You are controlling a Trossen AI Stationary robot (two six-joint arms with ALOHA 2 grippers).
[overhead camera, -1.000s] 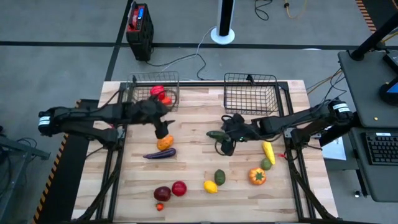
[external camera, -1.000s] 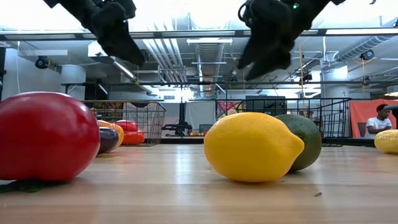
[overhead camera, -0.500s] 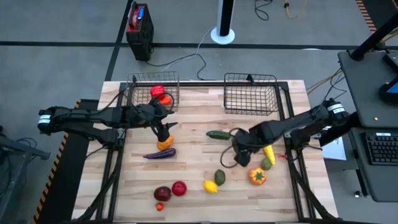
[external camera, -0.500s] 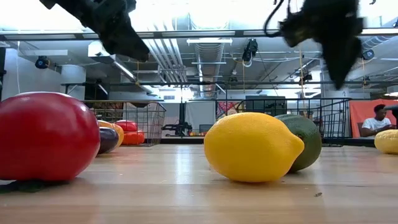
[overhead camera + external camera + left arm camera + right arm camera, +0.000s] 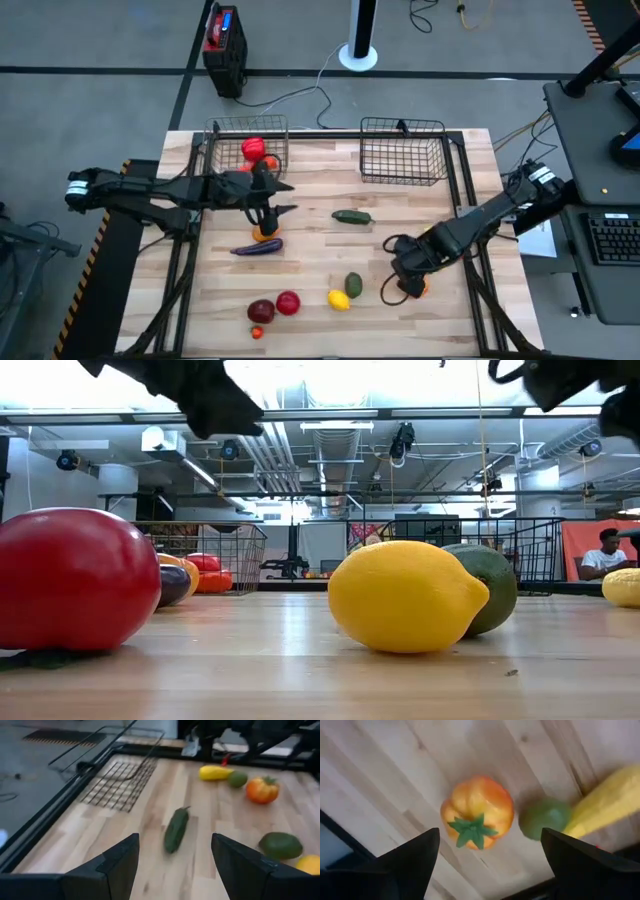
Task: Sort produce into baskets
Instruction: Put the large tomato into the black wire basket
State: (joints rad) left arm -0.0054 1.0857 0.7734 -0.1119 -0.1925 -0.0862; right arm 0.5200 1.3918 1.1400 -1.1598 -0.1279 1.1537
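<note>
Our two arms matte black and jointed, white marked bands near the shoulder ends, thin dark cable loops by each wrist, left pincer [image 5: 172,865] and right pincer [image 5: 487,862] with broad, flat, wedge-shaped black fingers

Two baskets stand along the table's [image 5: 320,200] far edge: the left basket [image 5: 214,146] holds two pieces, the right basket [image 5: 403,150] holds none. A cucumber [image 5: 351,216] lies mid-table before the right basket, an eggplant [image 5: 256,247] lies before the left basket with a pepper [image 5: 262,234] just behind it under the left gripper [image 5: 268,212], and along the near edge sit an apple [image 5: 261,311], a tomato [image 5: 288,302], a lemon [image 5: 339,299] and an avocado [image 5: 353,285], left to right. The right gripper [image 5: 404,278] hangs over a ribbed tomato at the near right, with a lime [image 5: 544,818] and a squash [image 5: 605,803] just beside it, touching each other.
</note>
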